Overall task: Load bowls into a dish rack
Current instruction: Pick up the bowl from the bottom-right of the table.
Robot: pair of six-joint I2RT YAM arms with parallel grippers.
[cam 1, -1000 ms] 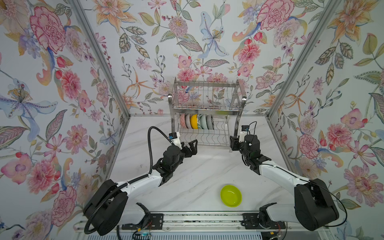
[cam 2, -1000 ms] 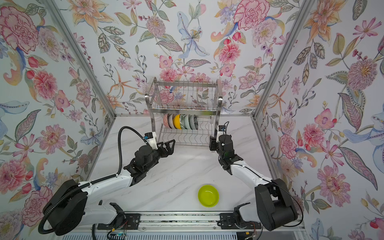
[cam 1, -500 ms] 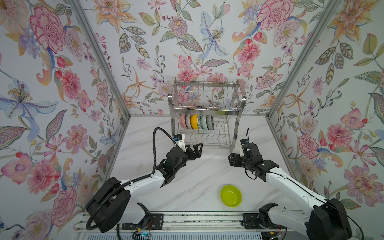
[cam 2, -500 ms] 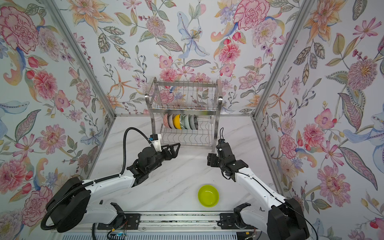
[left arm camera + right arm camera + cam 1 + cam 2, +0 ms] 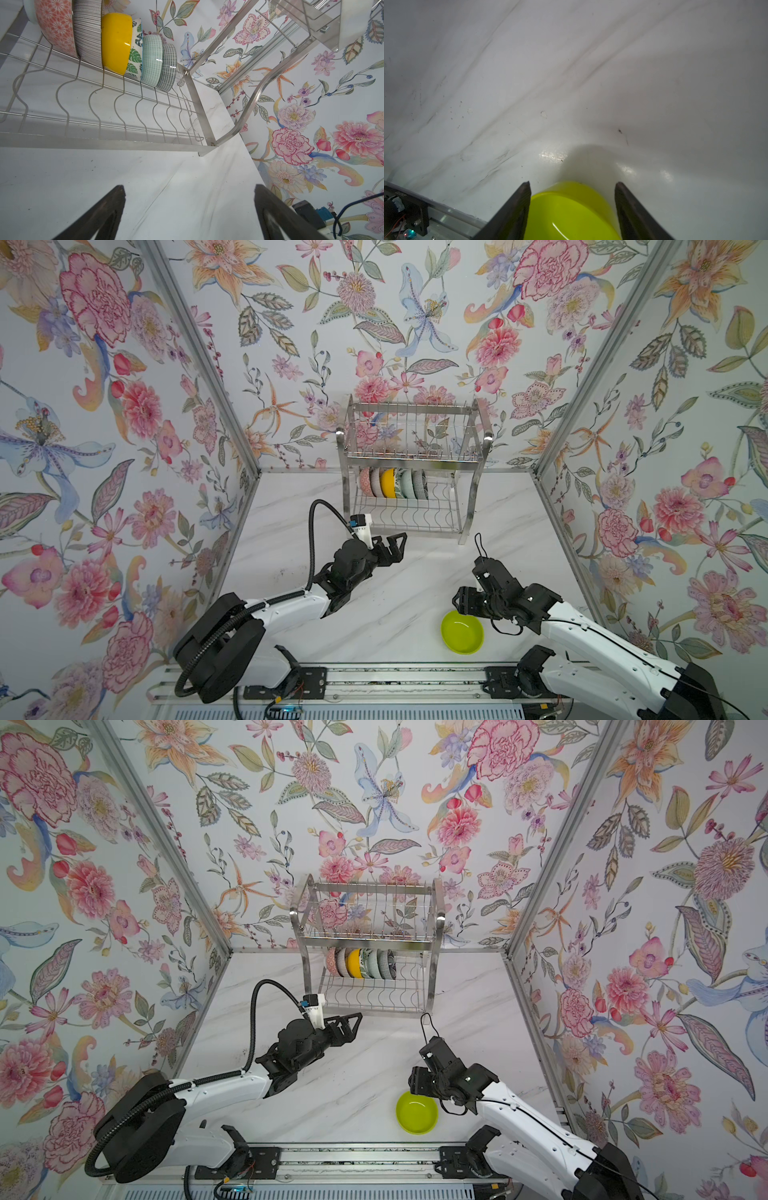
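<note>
**Right arm swinging back for the last bowl**

My right gripper [image 5: 459, 602] is coming away from the right leg of the dish rack [image 5: 409, 456], where it was a second ago. It is now hanging by the far rim of the lime green bowl [image 5: 462, 632]. My left gripper [image 5: 397, 547] is drifting slightly to the right along the rack's front. Its jaws are standing wide and empty.

The right jaws are standing partly apart and gripping nothing. In the right wrist view the bowl [image 5: 571, 212] is lying between them and just short of the fingertips, on the side toward my base. It is sitting mouth up on the table [image 5: 395, 597]. Being round, it is offering no long axis to line up on. I am judging the right arm much the nearer, since the left is well apart from it. Six bowls [image 5: 392, 483] are standing on edge in the lower tier, beyond both grippers.
</note>
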